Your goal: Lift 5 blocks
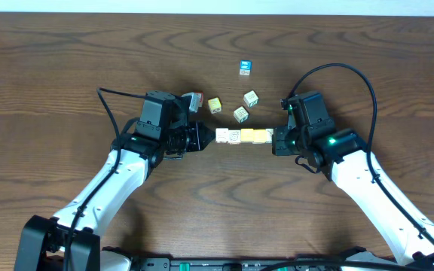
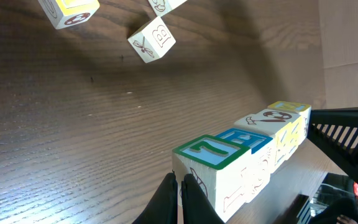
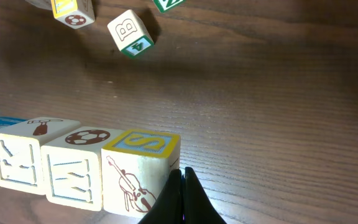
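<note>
Blocks (image 1: 244,136) lay rowed between left end effector (image 1: 206,138), nine o'clock, and right end effector (image 1: 275,140), three, both pressed together; row lifted, held in the air.

An "S" is read on the yellow-framed top face of the row's end block (image 3: 143,144). "B" and "4" are read on a loose cube (image 3: 131,32) beyond the row. "B" is also read on a dragonfly-marked cube (image 2: 152,38). A 7-like char. is seen atop the green-framed block (image 2: 211,152); reading uncertain.
</note>
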Robot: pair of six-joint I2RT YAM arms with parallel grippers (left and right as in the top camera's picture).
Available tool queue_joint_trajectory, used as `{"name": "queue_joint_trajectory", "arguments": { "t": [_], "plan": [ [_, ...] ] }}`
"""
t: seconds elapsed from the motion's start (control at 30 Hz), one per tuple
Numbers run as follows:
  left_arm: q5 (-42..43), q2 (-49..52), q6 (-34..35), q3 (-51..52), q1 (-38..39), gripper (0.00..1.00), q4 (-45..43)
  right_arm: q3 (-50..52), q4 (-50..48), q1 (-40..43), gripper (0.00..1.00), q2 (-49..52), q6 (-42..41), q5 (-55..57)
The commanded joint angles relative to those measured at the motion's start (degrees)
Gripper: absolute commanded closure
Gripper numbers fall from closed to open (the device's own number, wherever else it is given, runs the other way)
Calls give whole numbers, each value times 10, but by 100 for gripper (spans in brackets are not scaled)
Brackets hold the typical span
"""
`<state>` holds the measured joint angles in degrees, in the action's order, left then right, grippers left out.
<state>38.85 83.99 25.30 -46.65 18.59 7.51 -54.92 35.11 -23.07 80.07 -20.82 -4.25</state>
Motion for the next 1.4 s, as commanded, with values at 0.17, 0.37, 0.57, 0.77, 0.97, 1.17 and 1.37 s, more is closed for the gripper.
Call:
{"name": "queue_joint_trajectory", "arguments": {
  "t": [0.17, 0.37, 0.57, 0.77, 0.97, 1.17, 1.37],
  "plan": [
    [96, -6, -1, -28, 28, 93, -11, -25, -13, -25, 99, -7, -3, -157],
    [96, -6, -1, -28, 28, 93, -11, -25, -12, -25, 99, -7, -4, -157],
    [96, -6, -2, -28, 28, 93, -7, -25, -12, -25, 99, -7, -4, -157],
    [96, -6, -2, -26, 28, 93, -6, -25, -8, -25, 99, -7, -4, -157],
    [72, -5, -8, -26, 28, 93, 20, -25, -8, -25, 99, -7, -4, -156],
    [70, -5, -10, -25, 28, 93, 26, -25, -7, -25, 99, -7, -4, -153],
    [65, -5, -12, -25, 28, 93, 28, -25, -5, -25, 99, -7, -4, -153]
  ]
}}
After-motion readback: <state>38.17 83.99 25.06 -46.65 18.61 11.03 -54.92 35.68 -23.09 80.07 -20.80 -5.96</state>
